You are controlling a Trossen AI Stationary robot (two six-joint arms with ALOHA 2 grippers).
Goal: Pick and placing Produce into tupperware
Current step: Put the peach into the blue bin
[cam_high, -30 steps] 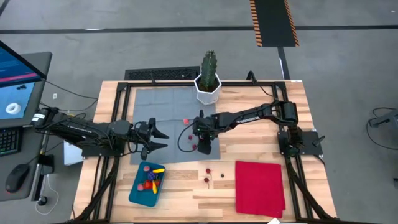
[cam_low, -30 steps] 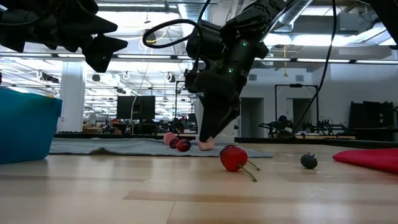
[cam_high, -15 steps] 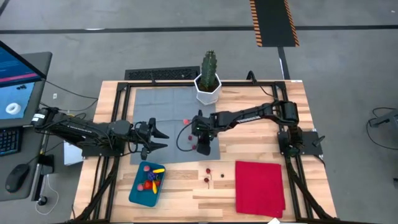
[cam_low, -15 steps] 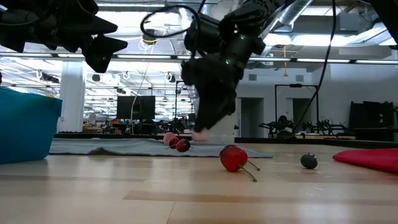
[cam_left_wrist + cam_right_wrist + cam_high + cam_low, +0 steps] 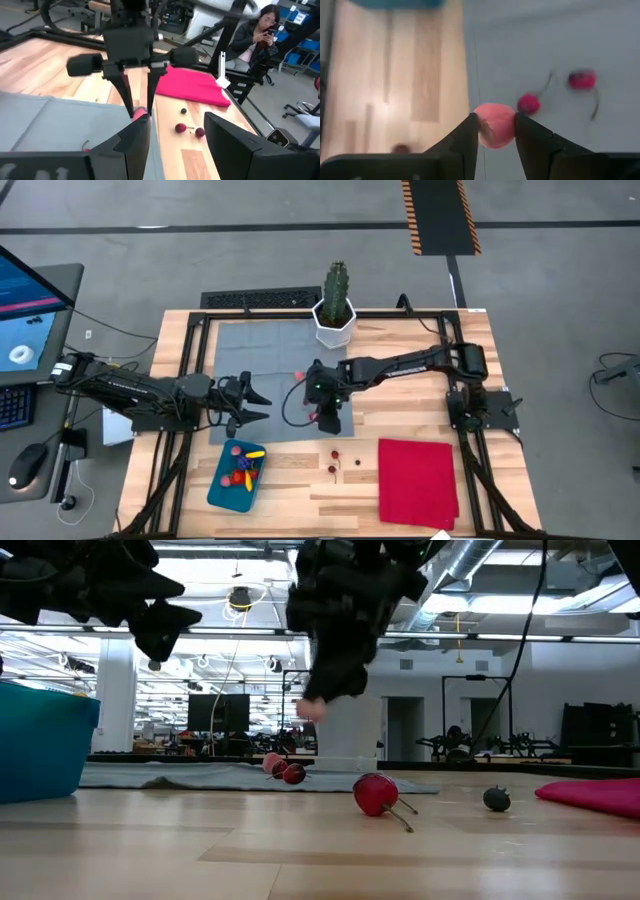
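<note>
Lifted clear of the mat since a second ago, the right gripper now hangs well above the table in the low view, where earlier its tips reached down to the surface. It has also drifted slightly toward the left arm in the high view. Its fingers are closed on a pink fruit, which shows between the tips in the right wrist view and at the tips in the low view. In the left wrist view the same fruit sits pinched at the ends of the two dark fingers.

Below it on the grey mat lie two red cherries with thin stems, close together. On the bare wood beyond the mat's edge lie two red cherries with their stems and a small dark piece, near the red cloth.

The left gripper hovers over the mat's near-left part, jaws partly open and empty. The tupperware sits on the wood just in front of it, with several red, yellow and purple pieces inside. A cactus in a white pot stands at the mat's far edge. A person sits beyond the table, seen in the left wrist view.
</note>
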